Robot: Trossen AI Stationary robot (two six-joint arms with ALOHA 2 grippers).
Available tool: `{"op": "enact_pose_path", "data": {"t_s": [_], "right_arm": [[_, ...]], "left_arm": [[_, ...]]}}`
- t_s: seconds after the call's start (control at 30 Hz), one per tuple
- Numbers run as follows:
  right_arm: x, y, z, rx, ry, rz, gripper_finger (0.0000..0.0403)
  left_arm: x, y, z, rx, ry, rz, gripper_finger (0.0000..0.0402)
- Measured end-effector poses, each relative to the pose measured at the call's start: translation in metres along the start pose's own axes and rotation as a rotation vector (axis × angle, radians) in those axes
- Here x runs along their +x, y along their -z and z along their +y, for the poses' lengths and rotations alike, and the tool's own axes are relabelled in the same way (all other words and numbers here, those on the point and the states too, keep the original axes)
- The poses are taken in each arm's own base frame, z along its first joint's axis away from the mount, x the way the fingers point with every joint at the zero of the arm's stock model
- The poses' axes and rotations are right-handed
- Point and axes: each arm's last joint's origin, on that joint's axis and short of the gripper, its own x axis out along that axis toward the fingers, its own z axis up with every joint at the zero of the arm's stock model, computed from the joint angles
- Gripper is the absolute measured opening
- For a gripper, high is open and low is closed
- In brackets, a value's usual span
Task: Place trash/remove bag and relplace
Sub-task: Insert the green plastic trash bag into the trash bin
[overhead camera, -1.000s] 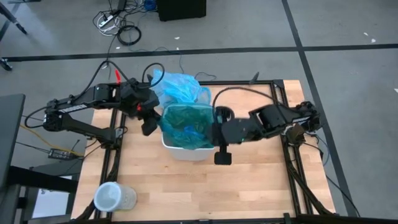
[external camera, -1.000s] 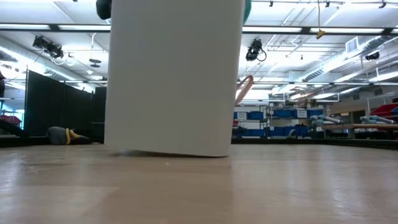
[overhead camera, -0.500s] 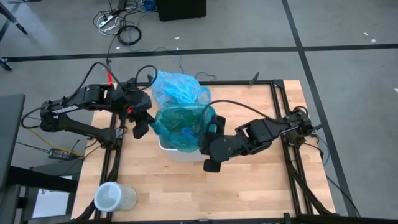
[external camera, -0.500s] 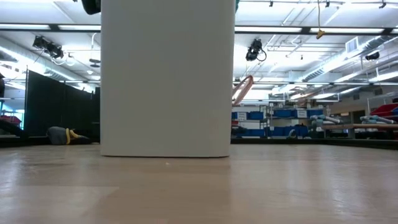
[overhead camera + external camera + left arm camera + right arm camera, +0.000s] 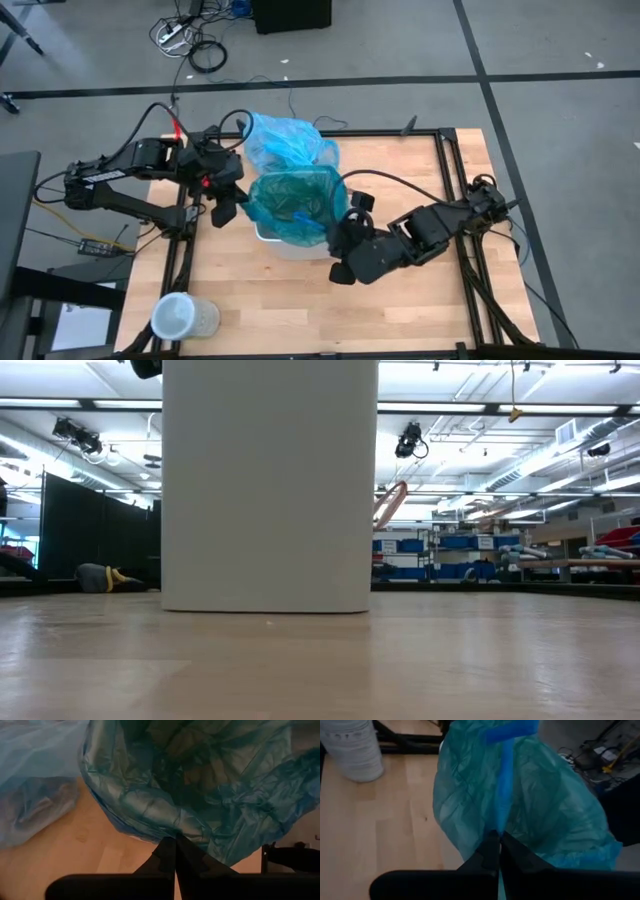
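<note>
The wrist views show each end effector, left (image 5: pixel 175 839) and right (image 5: pixel 498 834), pinched shut on teal liner (image 5: pixel 295 203); the low view shows just the bin (image 5: pixel 268 485)

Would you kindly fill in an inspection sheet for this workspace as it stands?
Surface: wooden table, black frame along its edges.
Job's things: white bin mid-table, teal bag pulled up out of it; light blue bag lying behind the bin. No loose trash seen.
Clutter: clear lidded jar at the near left corner.
Grippers: left gripper shut on the teal bag's edge; right gripper shut on its blue strip.
Cables: bundle on the floor beyond the table.
Surroundings: grey floor, open hall with shelving.
</note>
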Motion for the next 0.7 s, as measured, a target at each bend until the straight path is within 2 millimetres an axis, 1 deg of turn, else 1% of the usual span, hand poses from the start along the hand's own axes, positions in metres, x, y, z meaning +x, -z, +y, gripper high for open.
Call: {"op": "enact_pose_path", "data": {"t_s": [0.17, 0.33, 0.7], "right_arm": [[-0.011, 0.003, 0.008, 0.000, 0.048, -0.023, 0.0000], [-0.019, 0.013, 0.012, 0.021, 0.091, 0.015, 0.0000], [-0.018, 0.018, 0.015, 0.036, 0.099, 0.040, 0.0000]], "left_arm": [[0.000, 0.000, 0.000, -0.002, 0.000, 0.000, 0.0008], [0.000, 0.000, -0.001, 0.001, 0.004, 0.001, 0.0008], [0.000, 0.002, -0.006, -0.001, 0.024, 0.009, 0.0008]]}}
